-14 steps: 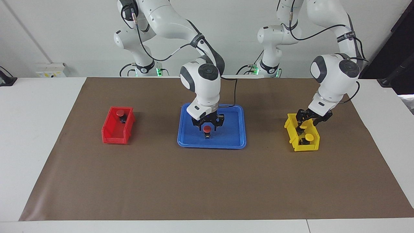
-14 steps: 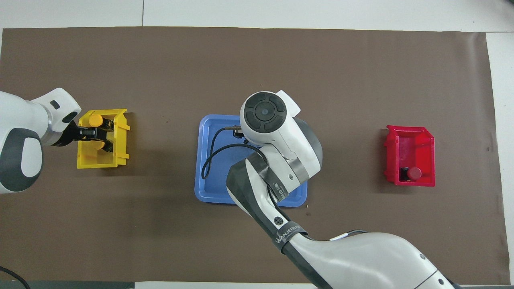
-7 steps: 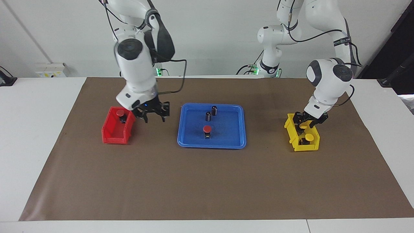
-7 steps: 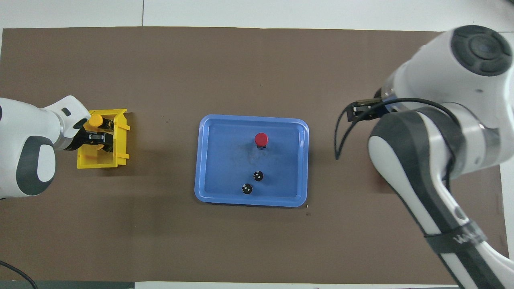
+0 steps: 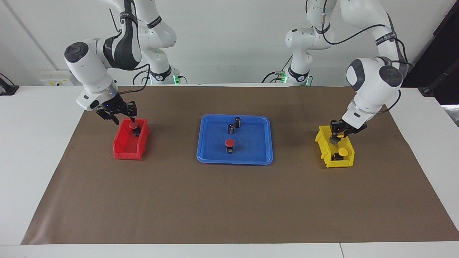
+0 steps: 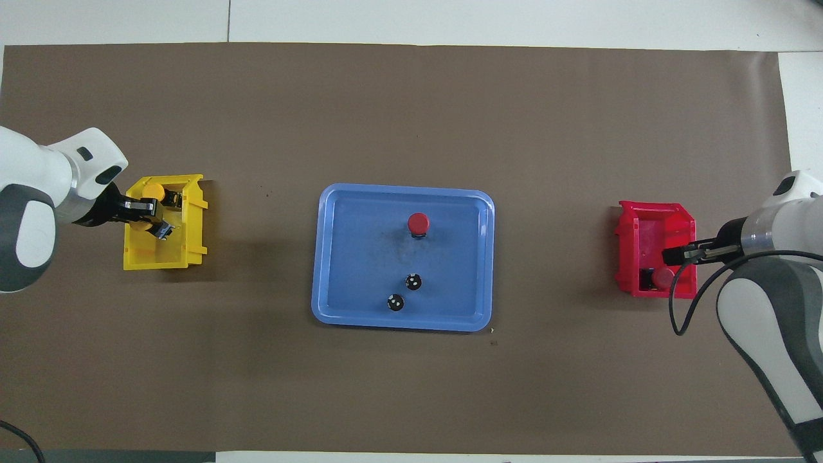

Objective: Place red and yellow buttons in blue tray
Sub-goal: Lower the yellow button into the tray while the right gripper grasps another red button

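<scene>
The blue tray (image 5: 263, 147) (image 6: 341, 257) lies mid-table with one red button (image 5: 229, 143) (image 6: 418, 223) standing in it. A second red button (image 5: 133, 126) (image 6: 662, 277) sits in the red bin (image 5: 125, 148) (image 6: 649, 235). My right gripper (image 5: 123, 120) (image 6: 672, 256) hangs open just above that button, not touching it. My left gripper (image 5: 338, 136) (image 6: 154, 222) is shut on a yellow button (image 5: 340, 134) (image 6: 137, 225), tilted and raised a little inside the yellow bin (image 5: 335, 163) (image 6: 154, 257). Another yellow button (image 5: 343, 152) (image 6: 153, 190) rests in that bin.
Two dark capless cylinders (image 5: 237, 122) (image 6: 413, 281) stand in the tray, nearer to the robots than the red button. The red bin is toward the right arm's end of the brown mat (image 5: 229, 200), the yellow bin toward the left arm's end.
My right arm left the red button in the tray and swung over to the red bin. My left gripper closed on a yellow button in the yellow bin and raised it slightly.
</scene>
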### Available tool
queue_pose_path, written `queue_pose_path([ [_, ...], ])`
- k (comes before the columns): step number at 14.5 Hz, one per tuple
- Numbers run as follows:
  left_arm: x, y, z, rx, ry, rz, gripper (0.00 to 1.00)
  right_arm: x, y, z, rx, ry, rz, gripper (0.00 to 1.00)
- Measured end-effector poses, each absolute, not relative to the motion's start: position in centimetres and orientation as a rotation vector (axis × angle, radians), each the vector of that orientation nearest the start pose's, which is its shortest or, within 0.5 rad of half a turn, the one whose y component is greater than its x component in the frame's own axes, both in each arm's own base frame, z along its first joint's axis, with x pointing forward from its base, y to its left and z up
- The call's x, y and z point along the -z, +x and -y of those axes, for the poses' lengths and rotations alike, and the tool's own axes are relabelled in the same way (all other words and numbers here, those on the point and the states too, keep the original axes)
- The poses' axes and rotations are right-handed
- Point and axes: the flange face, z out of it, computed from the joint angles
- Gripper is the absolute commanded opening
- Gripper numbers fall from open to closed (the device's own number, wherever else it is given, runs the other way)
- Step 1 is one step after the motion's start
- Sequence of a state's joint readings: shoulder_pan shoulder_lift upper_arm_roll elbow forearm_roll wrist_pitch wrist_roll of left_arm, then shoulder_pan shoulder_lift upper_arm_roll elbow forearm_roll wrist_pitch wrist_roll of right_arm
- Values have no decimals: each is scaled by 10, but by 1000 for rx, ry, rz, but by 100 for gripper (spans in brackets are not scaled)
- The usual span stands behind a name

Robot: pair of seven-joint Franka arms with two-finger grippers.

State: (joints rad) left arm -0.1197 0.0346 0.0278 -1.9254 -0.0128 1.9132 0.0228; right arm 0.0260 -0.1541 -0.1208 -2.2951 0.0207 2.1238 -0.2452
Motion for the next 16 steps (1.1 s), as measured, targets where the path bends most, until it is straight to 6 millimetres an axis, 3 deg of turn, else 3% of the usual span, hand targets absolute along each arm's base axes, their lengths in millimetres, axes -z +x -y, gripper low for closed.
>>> queue_pose_path([
  [2,-508,558,107,-11,-3153,-105,1,-396,482,44,-32,-3096,220,67],
  [3,-509,552,145,9,-3157,-88,1,-391,482,46,-21,-3098,215,67],
  [6,-487,526,245,8,-3197,-153,1,-372,479,48,-21,-3102,205,65],
  [9,-457,511,313,50,-3247,-190,1,-359,473,49,-15,-3104,200,65],
  [13,-409,496,377,92,-3269,-150,1,-347,466,53,-29,-3103,184,63],
  [16,-376,497,387,61,-3258,-114,2,-343,464,53,-40,-3102,182,60],
])
